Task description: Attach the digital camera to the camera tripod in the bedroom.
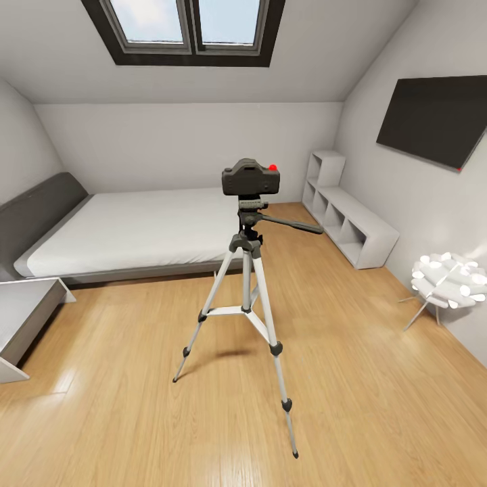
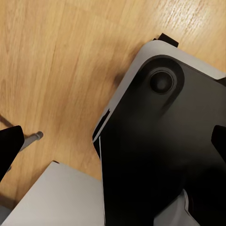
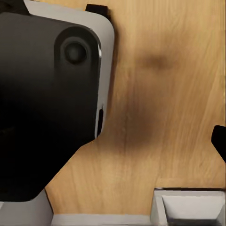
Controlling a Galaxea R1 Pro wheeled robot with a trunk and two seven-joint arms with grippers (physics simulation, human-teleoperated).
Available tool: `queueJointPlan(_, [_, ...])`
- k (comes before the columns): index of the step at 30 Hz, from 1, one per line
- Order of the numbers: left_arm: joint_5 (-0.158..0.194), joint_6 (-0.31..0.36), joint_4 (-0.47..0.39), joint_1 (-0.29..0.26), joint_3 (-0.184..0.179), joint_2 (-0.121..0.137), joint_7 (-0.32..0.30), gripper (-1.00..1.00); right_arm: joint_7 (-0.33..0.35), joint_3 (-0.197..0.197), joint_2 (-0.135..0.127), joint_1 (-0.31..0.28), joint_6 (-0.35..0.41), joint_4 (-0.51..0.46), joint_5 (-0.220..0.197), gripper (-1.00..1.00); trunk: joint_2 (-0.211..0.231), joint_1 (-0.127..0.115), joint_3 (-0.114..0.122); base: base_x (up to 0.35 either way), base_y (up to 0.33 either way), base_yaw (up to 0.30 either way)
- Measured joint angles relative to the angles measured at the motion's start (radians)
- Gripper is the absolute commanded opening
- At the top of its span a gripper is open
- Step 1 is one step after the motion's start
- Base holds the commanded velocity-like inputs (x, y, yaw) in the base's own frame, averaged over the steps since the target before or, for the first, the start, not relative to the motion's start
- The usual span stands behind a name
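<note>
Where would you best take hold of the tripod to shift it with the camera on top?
Probably the centre column just under the head of the tripod, coming from the near side between the two front legs. That part is narrow and upright, and it is clear of the pan handle jutting right and the camera above.

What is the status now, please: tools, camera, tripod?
Both tools hang low over the wood floor, empty as far as seen; jaw state unclear. Digital camera sits on top of the camera tripod, upright before the bed. Nothing in the way.
</note>
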Motion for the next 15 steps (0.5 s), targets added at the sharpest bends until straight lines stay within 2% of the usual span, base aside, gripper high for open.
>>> queueJointPlan(5, [0.0,0.0,0.0,0.0,0.0,0.0,0.0,1.0,-0.048,-0.001,0.0,0.051,-0.03,0.001,-0.004,1.0,0.0,0.0,0.0,0.0,0.0,0.0])
queueJointPlan(15, [0.0,0.0,0.0,0.0,0.0,0.0,0.001,1.0,-0.065,-0.001,0.001,0.073,-0.043,0.001,-0.005,1.0,0.0,0.0,0.0,0.0,0.0,0.0])
